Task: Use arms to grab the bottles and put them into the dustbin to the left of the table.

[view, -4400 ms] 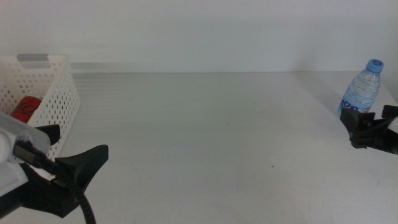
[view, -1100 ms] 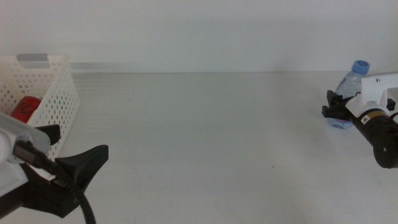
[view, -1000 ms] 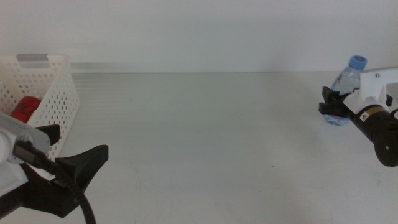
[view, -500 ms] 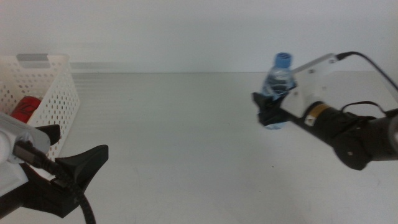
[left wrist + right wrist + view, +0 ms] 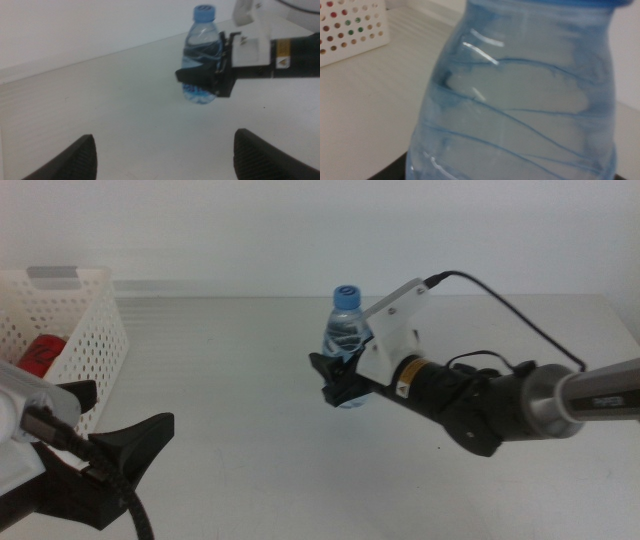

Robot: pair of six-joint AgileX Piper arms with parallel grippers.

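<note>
A small clear water bottle [image 5: 347, 330] with a blue cap stands nearly upright over the middle of the white table [image 5: 230, 370]. My right gripper [image 5: 338, 382] is shut on its lower body, and the right arm reaches in from the right. The left wrist view shows the same bottle [image 5: 202, 55] with the right gripper [image 5: 207, 82] clamped on it. In the right wrist view the bottle [image 5: 520, 100] fills the picture. My left gripper [image 5: 115, 420] waits open at the bottom left, holding nothing. The white perforated dustbin [image 5: 95, 330] stands at the far left with a red can [image 5: 40, 352] inside.
The dustbin's grey tab [image 5: 55, 275] sits on its far rim. A corner of the dustbin [image 5: 350, 25] shows beyond the bottle in the right wrist view. A thin black cable [image 5: 520, 310] arcs over the right arm. A white wall backs the table.
The right arm has carried the water bottle leftward from the table's right edge to its middle. The left arm has not moved.
</note>
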